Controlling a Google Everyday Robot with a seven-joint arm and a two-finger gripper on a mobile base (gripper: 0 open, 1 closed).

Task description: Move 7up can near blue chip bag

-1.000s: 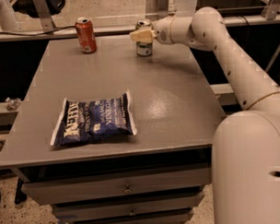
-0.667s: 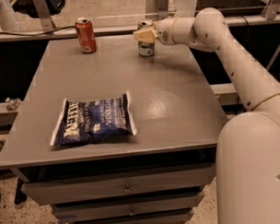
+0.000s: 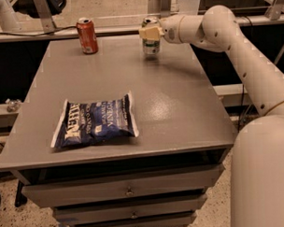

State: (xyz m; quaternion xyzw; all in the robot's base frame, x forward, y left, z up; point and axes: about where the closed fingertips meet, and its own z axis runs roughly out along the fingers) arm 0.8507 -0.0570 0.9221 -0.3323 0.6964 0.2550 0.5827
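Across the table [image 3: 179, 114], hand [image 3: 149, 34] against the 7up can [image 3: 152, 47], middle hidden, grip unclear.

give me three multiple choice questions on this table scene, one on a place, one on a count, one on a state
1. Where is the gripper?
A. over the flat dark blue chip bag
B. at the green and white 7up can, near the far edge of the grey table
C. beside the red-orange soda can

2. How many cans stand on the table?
A. one
B. two
C. three

3. How does the chip bag lie?
A. propped against a can
B. hanging off the table edge
C. flat on the tabletop

Answers:
1 B, the gripper sits at the upper part of the 7up can.
2 B, only the 7up can and the red-orange soda can are there.
3 C, the chip bag rests flat near the front left, apart from both cans.
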